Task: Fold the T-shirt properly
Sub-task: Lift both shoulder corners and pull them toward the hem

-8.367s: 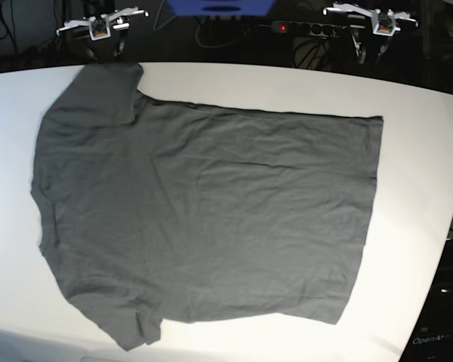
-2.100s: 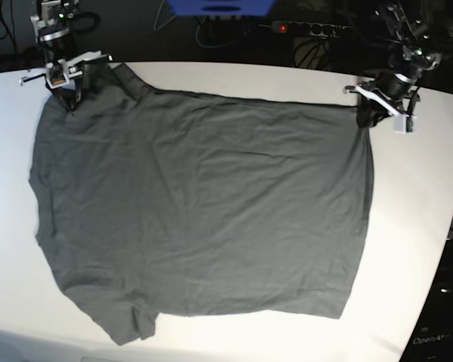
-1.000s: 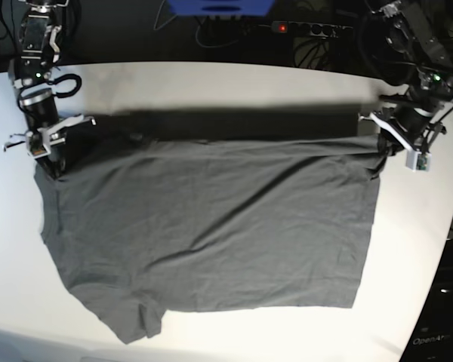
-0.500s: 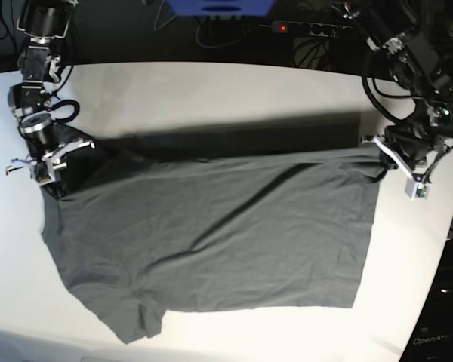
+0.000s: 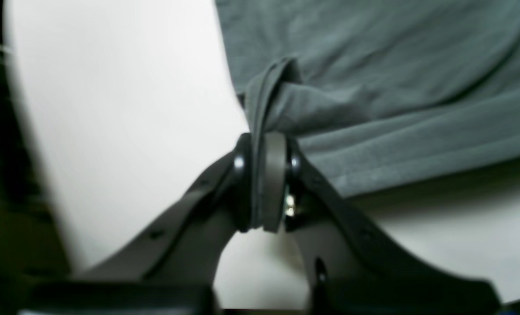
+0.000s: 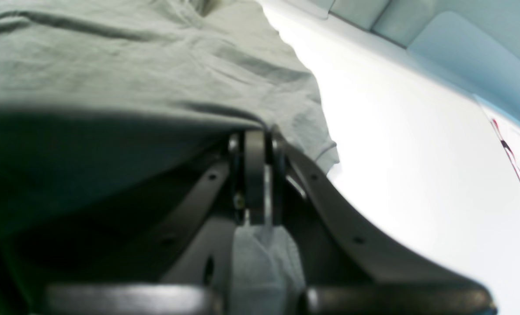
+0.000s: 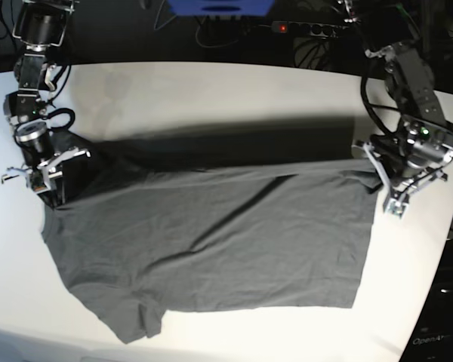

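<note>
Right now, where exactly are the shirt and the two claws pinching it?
T-shirt (image 7: 211, 241): base view, middle of the cloth.
Left gripper (image 5: 264, 144): left wrist view, pinched fingertips.
Right gripper (image 6: 255, 135): right wrist view, pinched fingertips.

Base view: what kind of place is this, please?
Probably a robotics lab bench: two arms, left gripper and right gripper, hold a T-shirt over a white table, with a power strip and cables behind.

Overhead base view; two close wrist views (T-shirt (image 7: 211, 241) shared)

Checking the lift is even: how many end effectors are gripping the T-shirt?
2: the left end effector pinches the T-shirt at its hem corner, the right end effector at the sleeve end.
</note>
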Motion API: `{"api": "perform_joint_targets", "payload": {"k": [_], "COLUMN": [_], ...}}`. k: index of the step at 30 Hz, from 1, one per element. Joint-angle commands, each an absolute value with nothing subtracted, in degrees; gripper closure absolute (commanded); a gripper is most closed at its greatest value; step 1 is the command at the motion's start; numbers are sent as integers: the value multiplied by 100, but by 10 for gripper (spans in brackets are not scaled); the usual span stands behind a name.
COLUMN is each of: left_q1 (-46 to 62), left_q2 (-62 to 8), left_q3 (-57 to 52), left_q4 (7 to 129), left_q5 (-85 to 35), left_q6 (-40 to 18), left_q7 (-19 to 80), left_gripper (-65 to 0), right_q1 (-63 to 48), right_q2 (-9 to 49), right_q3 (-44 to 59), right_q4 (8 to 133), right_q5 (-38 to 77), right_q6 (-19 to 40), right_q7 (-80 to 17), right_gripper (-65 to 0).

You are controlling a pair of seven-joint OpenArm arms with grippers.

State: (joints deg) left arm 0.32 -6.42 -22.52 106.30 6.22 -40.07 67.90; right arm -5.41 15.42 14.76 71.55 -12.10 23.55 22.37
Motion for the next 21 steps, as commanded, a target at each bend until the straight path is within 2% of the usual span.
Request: {"api": "perform_joint_targets", "payload": {"k": [1,5,9,16,21], "left_q1": [-13,57,48,-13,-171], "left_q2": [-778,-1059,-1112,-1121,-866], "left_q3": [-1974,-998,-567,-567,-1182], "left_q4": [10782,10765,10756,10475,10185], "left_q5": [831,1868,2624,3029,3037], "left_q6": [-4000,-4000,-4000,-4000,-4000], "left_q7": [6598,6237,6114,6114,6114], "left_gripper": [-24,-24,-24,-24,-24], "right_q1": [-462,-462,-453,-286,-145], "right_q2": [1648,1657,1657,1648,1631], "right_q3": [1508,1508,1508,1508,1516], "right_q4": [7231,7231,7231,7231,7187], "right_q5": [-1130,-1130,-1130,-1376,-1613], "right_q6": [2290,2290,2290,2290,2290], "right_q7": [2369,2369,2369,2360,2360], "right_gripper": [-7,-7,-7,-7,-7]}}
